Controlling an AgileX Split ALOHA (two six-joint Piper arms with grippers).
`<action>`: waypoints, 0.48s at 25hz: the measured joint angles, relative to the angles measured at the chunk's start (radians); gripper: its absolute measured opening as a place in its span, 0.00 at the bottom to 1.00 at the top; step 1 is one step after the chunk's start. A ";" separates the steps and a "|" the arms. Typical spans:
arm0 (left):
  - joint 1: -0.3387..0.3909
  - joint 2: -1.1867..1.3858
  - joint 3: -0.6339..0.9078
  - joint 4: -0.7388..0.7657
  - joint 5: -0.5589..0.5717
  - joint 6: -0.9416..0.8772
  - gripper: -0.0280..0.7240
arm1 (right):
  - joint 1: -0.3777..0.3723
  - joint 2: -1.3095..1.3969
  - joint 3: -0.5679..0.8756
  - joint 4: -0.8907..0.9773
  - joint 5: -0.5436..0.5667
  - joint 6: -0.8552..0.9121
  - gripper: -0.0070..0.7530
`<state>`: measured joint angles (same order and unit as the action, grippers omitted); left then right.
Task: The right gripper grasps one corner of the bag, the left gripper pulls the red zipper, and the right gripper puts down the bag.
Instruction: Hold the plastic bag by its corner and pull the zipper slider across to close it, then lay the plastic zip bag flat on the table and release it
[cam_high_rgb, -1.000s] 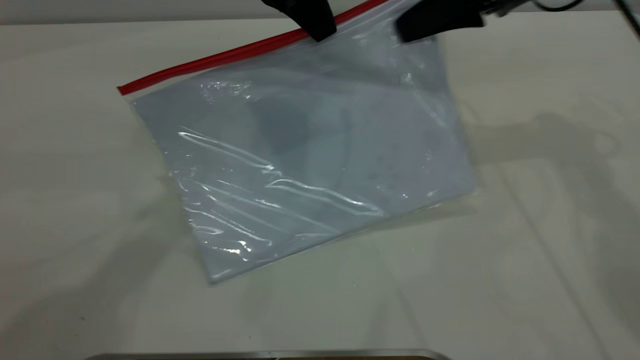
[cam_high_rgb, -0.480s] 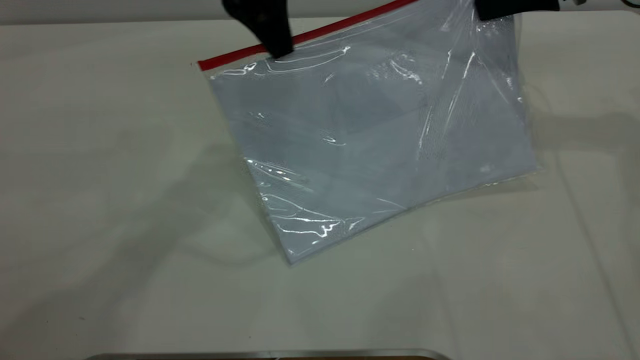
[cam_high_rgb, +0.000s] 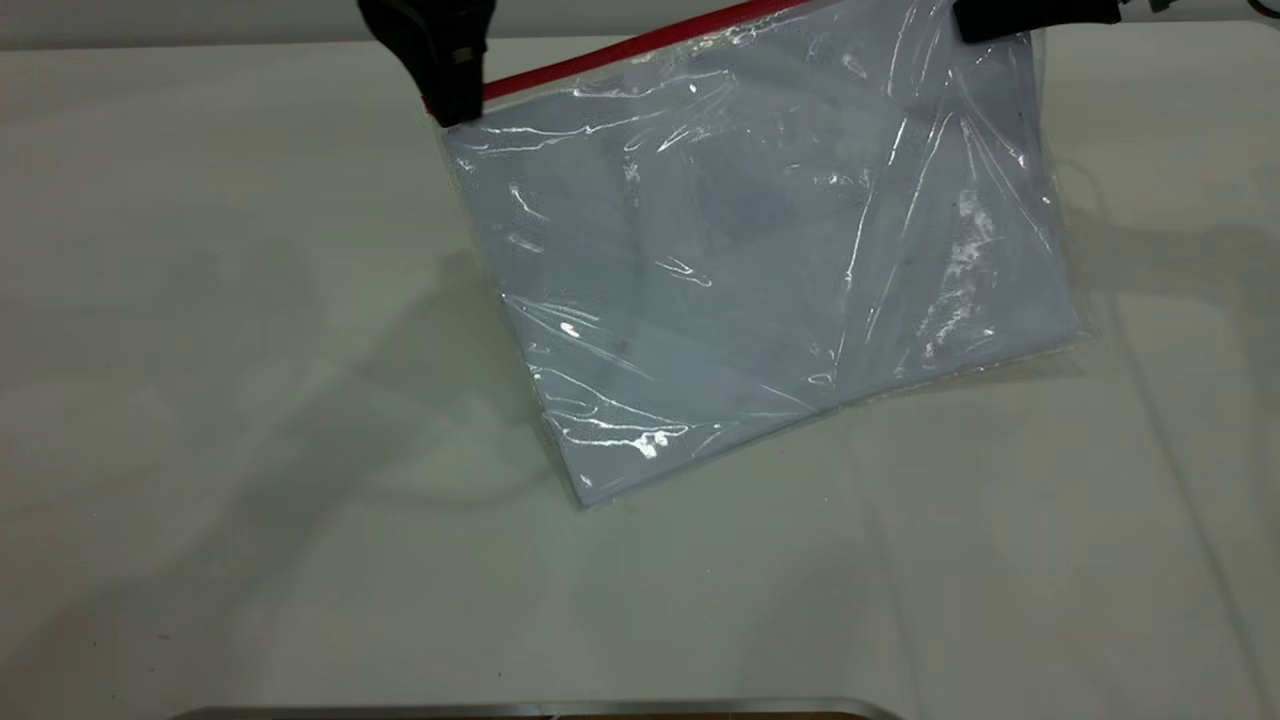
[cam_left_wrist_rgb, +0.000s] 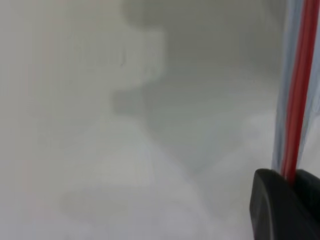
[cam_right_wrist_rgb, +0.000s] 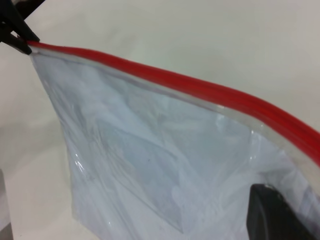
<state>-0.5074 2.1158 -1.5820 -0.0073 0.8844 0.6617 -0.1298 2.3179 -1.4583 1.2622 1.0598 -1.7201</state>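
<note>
Two grips on bag (cam_high_rgb: 760, 260): left gripper (cam_high_rgb: 455, 100) pinching red zipper (cam_high_rgb: 640, 45) end, right gripper (cam_high_rgb: 1000, 20) clamping corner. Thin, floppy, slick film; you hold red strip.

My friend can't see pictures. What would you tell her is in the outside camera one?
A clear bag hangs over a white table, held up by two black grippers. The left gripper pinches the far-left end of its red zipper; the right gripper holds the opposite corner.

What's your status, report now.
Left gripper shut on red zipper, far end. Right gripper holding clear plastic bag corner. Nothing obstructing.
</note>
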 joint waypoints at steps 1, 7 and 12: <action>0.000 0.000 0.000 0.007 -0.001 -0.002 0.11 | 0.000 0.000 0.000 0.002 0.000 0.000 0.05; -0.002 0.000 0.000 0.007 -0.007 -0.007 0.11 | 0.000 0.000 0.000 0.002 -0.012 0.014 0.09; -0.002 0.000 0.000 0.014 -0.001 -0.007 0.19 | 0.000 0.000 0.000 0.002 -0.034 0.029 0.34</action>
<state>-0.5093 2.1158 -1.5820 0.0065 0.8835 0.6543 -0.1298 2.3179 -1.4583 1.2642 1.0256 -1.6906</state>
